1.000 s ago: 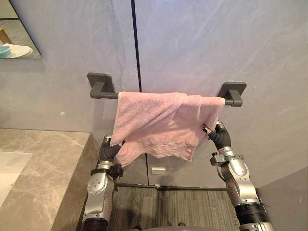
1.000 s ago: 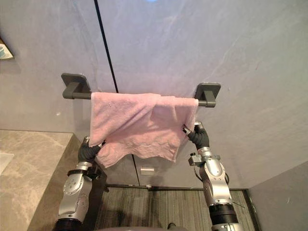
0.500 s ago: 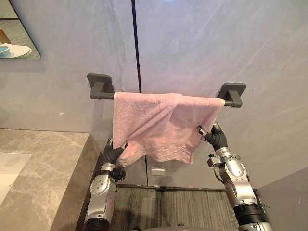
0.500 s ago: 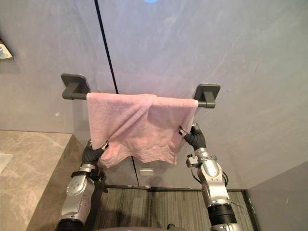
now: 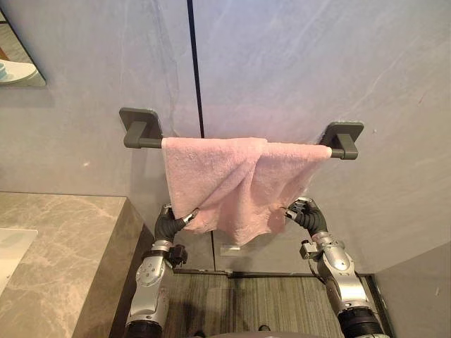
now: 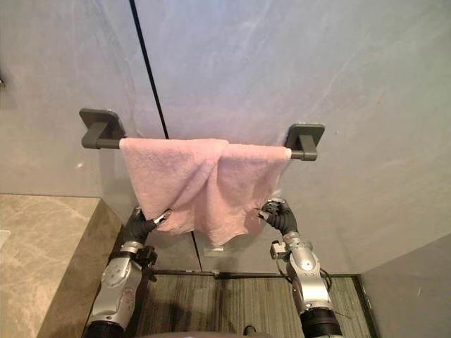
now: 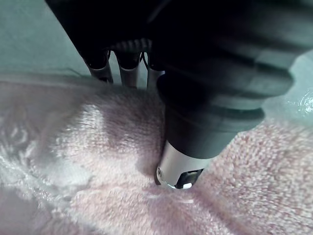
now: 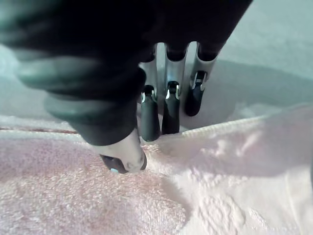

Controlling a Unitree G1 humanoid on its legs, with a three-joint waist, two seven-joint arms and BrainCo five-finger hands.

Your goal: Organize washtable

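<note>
Left eye view: the left hand [image 5: 171,224] and right hand [image 5: 304,214], fingers and thumbs opening to let go of the lower corners of the pink towel [image 5: 225,176], have pulled down since a moment ago, so it hangs straighter over the wall rail [image 5: 144,141], nearly tidy, I'd say.

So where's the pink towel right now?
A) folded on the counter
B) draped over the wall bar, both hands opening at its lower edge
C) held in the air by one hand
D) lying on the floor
B: the towel hangs over the bar, with the left hand and the right hand each opening at its lower edge.
</note>
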